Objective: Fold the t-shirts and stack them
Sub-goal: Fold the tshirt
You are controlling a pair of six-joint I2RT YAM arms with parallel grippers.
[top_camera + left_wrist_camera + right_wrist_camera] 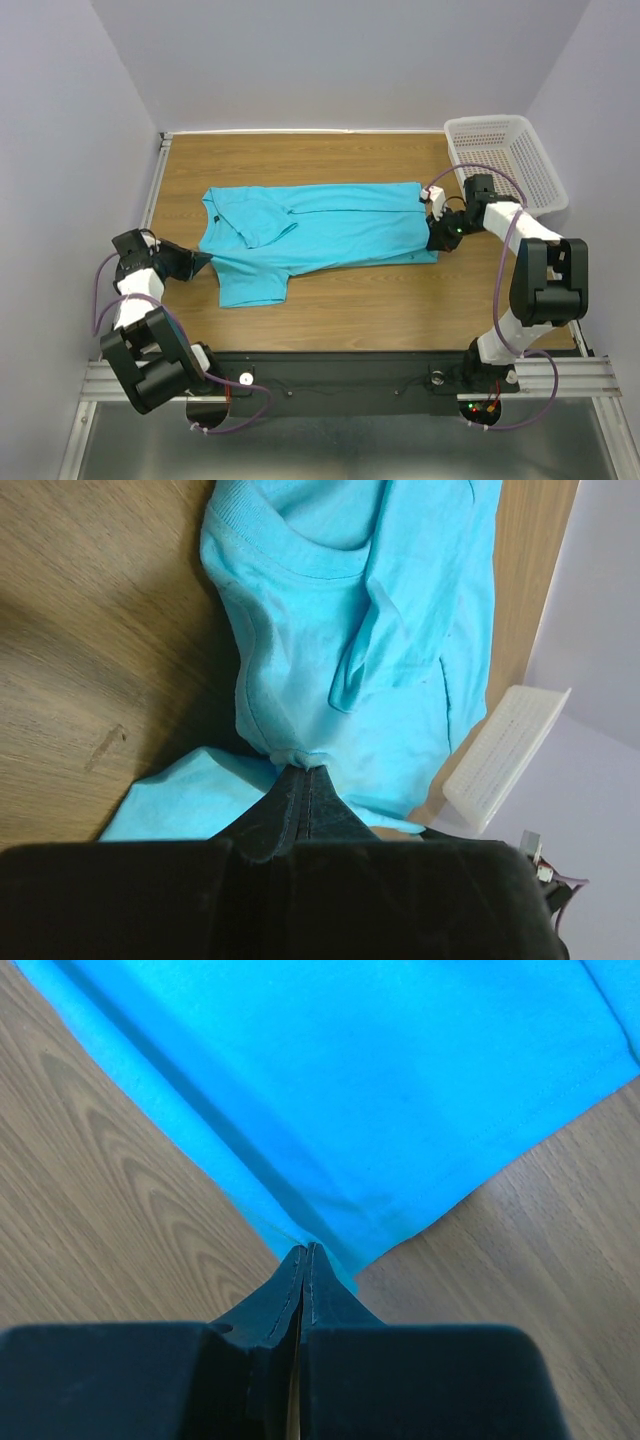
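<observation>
The t-shirt (320, 235) lies spread across the middle of the bench (400, 310), collar toward 9 o'clock and hem toward 3 o'clock; the far sleeve is already laid in over the chest, while the near sleeve juts out toward 6 o'clock.

The left pincer (203, 260) is at the garment's 8 o'clock, clamped on a bunch of fabric at the near shoulder; the right pincer (437, 240) is at 3 o'clock, clamped on the near hem corner. Both sets of fingers are pressed together with cloth between the tips. The basket (505, 160) stands apart at the bench's 1 o'clock corner.

Judged step: folding the near long edge toward 12 o'clock.

- Raise both pincers together and only slightly; uneven height would skew the crease.
- Hold a light tension along the 9-to-3 line; slack would let the middle sag and wrinkle.
- Carry both ends toward 12 o'clock at the same rate, so that the near sleeve travels inside the fold.
- Set the edge down parallel to the far edge; release only once the fabric rests flat.
- Risk: the thin cloth may slip from either small pinch.
</observation>
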